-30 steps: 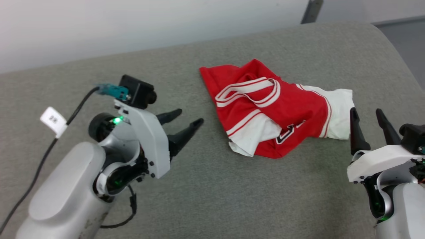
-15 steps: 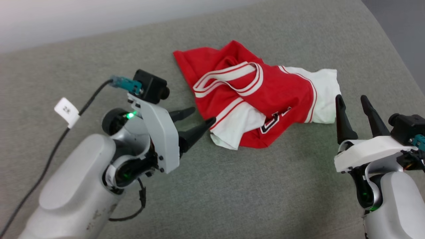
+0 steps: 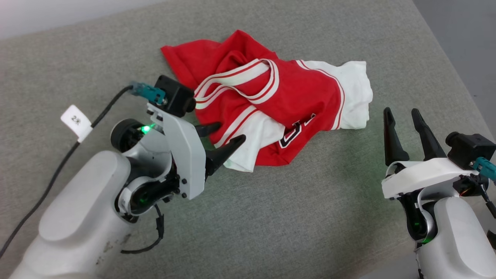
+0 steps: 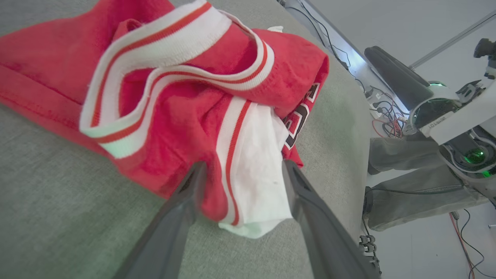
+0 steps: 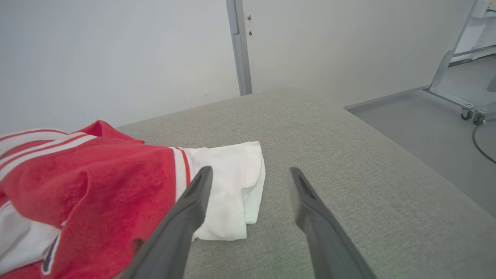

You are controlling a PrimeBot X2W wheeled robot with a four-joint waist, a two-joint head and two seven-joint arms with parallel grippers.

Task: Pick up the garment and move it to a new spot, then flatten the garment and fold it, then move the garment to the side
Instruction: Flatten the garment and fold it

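The garment [image 3: 294, 97] lies crumpled on the grey cushion: red body, white sleeves, striped neck trim, part of a dark number showing. My left gripper [image 3: 228, 133] stands open at the garment's near-left edge, its fingers over the white sleeve. In the left wrist view the left gripper [image 4: 242, 166] straddles the garment [image 4: 170, 112] at that sleeve's red-striped seam. My right gripper [image 3: 401, 112] is open, just right of and below the other white sleeve, apart from it. From the right wrist, the right gripper [image 5: 250, 170] points past the sleeve end of the garment [image 5: 116, 182].
The grey upholstered surface [image 3: 271, 217] falls away to bare floor [image 3: 465, 35] at the right. A black cable with a white tag [image 3: 75, 123] trails off my left wrist. A person's legs in grey trousers [image 4: 407, 193] and floor cables show beyond the surface's edge.
The camera has tilted and turned, sliding the scene left and up. My left gripper has advanced from clear cushion onto the garment's near sleeve. The right gripper stays open beside the far sleeve.
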